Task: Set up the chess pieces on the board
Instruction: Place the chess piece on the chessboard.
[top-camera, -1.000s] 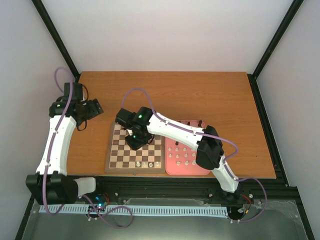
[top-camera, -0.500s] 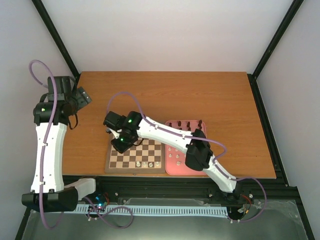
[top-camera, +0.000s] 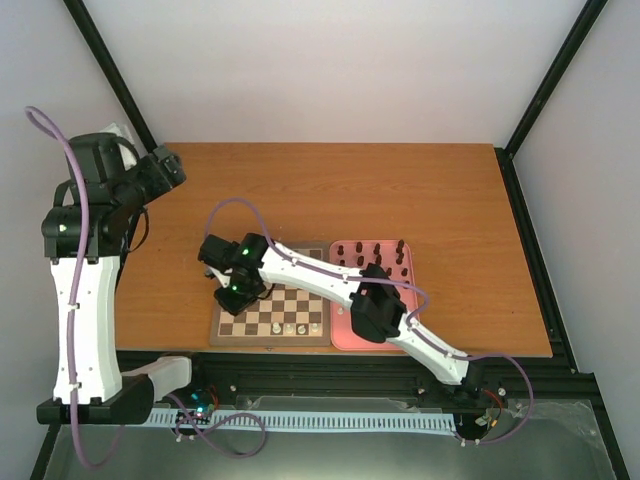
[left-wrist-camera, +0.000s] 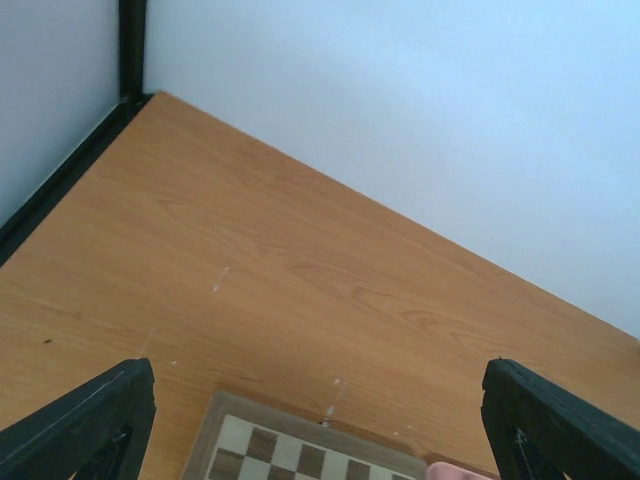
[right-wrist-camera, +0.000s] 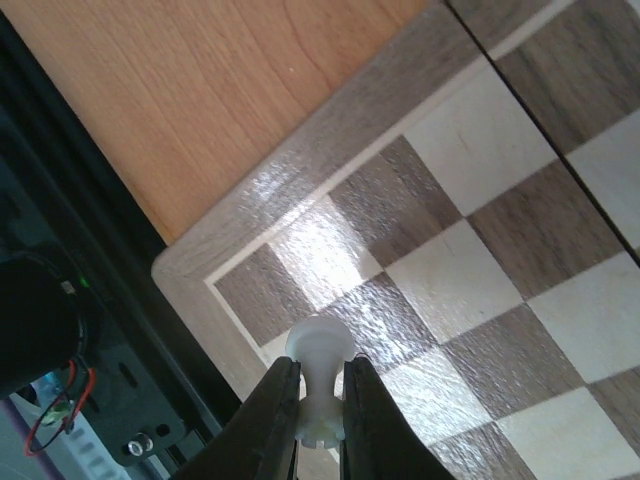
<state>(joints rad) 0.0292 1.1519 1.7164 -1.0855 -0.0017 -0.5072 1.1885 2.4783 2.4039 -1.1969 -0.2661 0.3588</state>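
White rook (right-wrist-camera: 320, 385) is pinched between the closed right fingers (right-wrist-camera: 272, 420), its long axis pointing down at the board (right-wrist-camera: 300, 165), over squares by the corner at lower left. Left fingers (left-wrist-camera: 85, 420) are spread, empty, well apart over the bench (left-wrist-camera: 300, 260).

Overhead camera down on the whole table (top-camera: 400, 190); left wrist high, right wrist close, board (top-camera: 290, 305) in all.
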